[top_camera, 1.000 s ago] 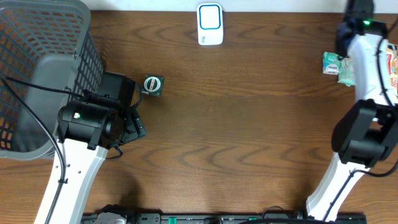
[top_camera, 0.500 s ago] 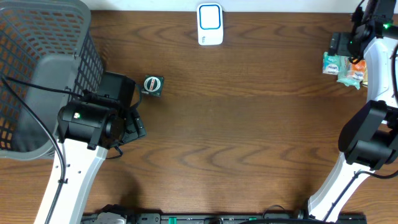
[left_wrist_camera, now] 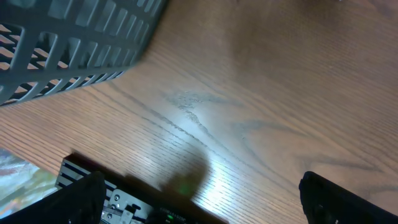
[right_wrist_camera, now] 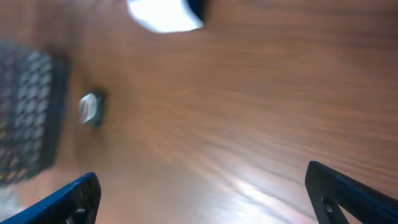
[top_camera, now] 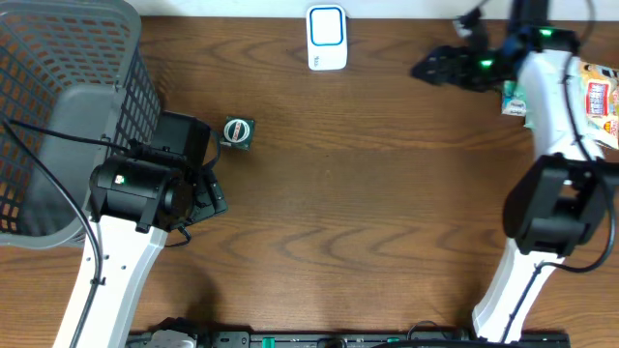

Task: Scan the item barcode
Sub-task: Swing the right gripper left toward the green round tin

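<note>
Right hand (top_camera: pixel 430 68) is out over the far side of the surface (top_camera: pixel 368 213), pointing toward the left edge. Its fingers are spread wide with nothing between them, so it's fully released. The wrist view confirms it: two blue-tinted fingertips (right_wrist_camera: pixel 68 199) sit at the bottom corners with only blurred wood grain between them.

The scanner (top_camera: pixel 327 37), white with a blue face, sits at the far edge near the middle, well apart from that hand.

Now the goods. A teal packet (top_camera: pixel 514 100) lies near the far right corner, partly tucked behind the right arm. A red-and-yellow packet (top_camera: pixel 600 101) is hard against the right edge beside it.

Over in the left half, a small dark item (top_camera: pixel 238 132) with a round pale label rests on the wood, untouched, just beside the left arm's wrist. The right wrist camera shows it as a smear.

The grey basket (top_camera: pixel 58 116) fills the far left corner.

Left hand (left_wrist_camera: pixel 205 190) hangs high over bare wood near the basket, fingers wide apart, empty.
</note>
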